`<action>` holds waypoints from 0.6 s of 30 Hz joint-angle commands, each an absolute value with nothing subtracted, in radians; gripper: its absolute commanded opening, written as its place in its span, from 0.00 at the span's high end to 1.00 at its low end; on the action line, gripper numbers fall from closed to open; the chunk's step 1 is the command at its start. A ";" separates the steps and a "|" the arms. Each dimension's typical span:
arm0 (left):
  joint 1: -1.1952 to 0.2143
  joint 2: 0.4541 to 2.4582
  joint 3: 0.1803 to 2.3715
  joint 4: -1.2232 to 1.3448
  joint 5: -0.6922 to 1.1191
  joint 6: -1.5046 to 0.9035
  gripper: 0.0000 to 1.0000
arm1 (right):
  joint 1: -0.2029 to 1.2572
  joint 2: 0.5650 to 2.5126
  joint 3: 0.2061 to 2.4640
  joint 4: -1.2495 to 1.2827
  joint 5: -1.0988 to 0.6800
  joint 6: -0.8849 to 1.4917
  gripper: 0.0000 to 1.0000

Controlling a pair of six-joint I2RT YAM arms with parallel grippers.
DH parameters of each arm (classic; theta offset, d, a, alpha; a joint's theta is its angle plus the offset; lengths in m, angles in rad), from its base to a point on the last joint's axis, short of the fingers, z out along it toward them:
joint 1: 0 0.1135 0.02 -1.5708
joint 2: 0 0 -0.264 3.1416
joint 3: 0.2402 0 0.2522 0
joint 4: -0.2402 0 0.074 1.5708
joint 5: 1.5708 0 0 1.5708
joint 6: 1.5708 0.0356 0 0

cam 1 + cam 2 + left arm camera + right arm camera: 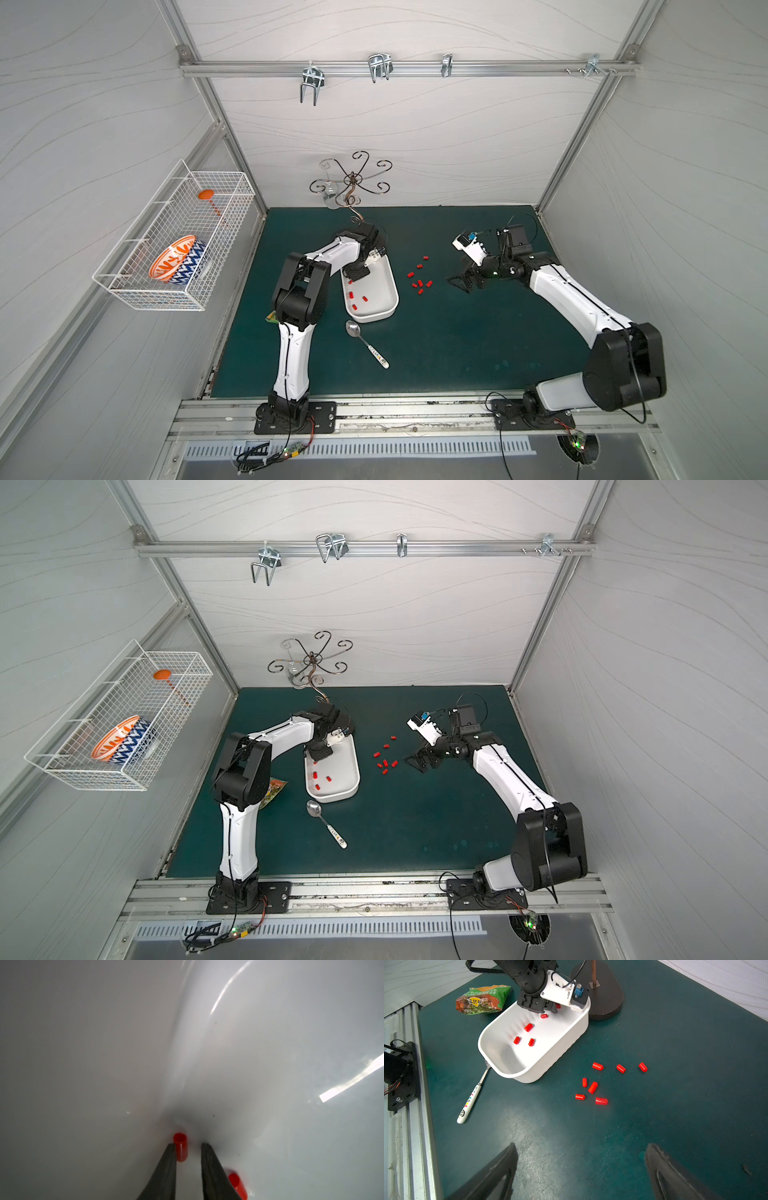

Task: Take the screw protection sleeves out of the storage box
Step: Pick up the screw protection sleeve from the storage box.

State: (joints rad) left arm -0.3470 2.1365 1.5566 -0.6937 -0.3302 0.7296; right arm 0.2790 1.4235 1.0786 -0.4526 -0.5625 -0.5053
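Observation:
The white storage box (379, 286) (550, 1059) lies left of the mat's middle. My left gripper (188, 1145) (354, 275) reaches down into its far end, slightly open. One red screw protection sleeve (180, 1147) lies between the fingers against one of them, with a gap to the other. Another sleeve (238, 1185) lies just outside the fingers. Several more sleeves (528, 1027) lie on the box floor. A scattered group of sleeves (419, 282) (592, 1087) lies on the green mat right of the box. My right gripper (579, 1147) (459, 282) hovers right of that group, wide open and empty.
A spoon (368, 345) lies in front of the box. A snack packet (483, 999) lies under my left arm. A curly metal stand (353, 183) with a dark base (602, 991) is behind the box. A wire basket (174, 241) holding a patterned bowl (176, 259) hangs on the left wall.

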 commanded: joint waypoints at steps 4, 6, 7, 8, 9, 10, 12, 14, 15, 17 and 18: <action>-0.341 2.170 1.500 -0.598 -0.342 0.758 0.72 | 0.270 1.392 1.070 -0.463 -0.585 -0.513 0.01; -0.341 2.176 1.501 -0.599 -0.346 0.760 0.70 | 0.269 1.390 1.071 -0.463 -0.583 -0.514 0.01; -0.341 2.182 1.501 -0.599 -0.347 0.761 0.70 | 0.267 1.390 1.071 -0.462 -0.582 -0.514 0.01; -0.341 2.185 1.502 -0.604 -0.345 0.762 0.70 | 0.266 1.391 1.071 -0.463 -0.584 -0.513 0.01; -0.341 2.187 1.505 -0.611 -0.342 0.759 0.70 | 0.265 1.393 1.071 -0.464 -0.584 -0.511 0.01; -0.341 2.188 1.504 -0.618 -0.337 0.756 0.71 | 0.265 1.395 1.071 -0.463 -0.585 -0.512 0.01; -0.338 2.185 1.505 -0.633 -0.321 0.744 0.75 | 0.265 1.398 1.072 -0.465 -0.588 -0.510 0.01; -0.336 2.181 1.505 -0.643 -0.305 0.734 0.81 | 0.265 1.400 1.072 -0.464 -0.589 -0.509 0.01; -0.335 2.180 1.505 -0.643 -0.302 0.732 0.83 | 0.265 1.399 1.072 -0.464 -0.588 -0.508 0.01; -0.334 2.180 1.507 -0.643 -0.301 0.732 0.88 | 0.265 1.396 1.071 -0.463 -0.583 -0.510 0.01; -0.333 2.182 1.508 -0.645 -0.299 0.730 0.90 | 0.263 1.393 1.071 -0.464 -0.581 -0.511 0.01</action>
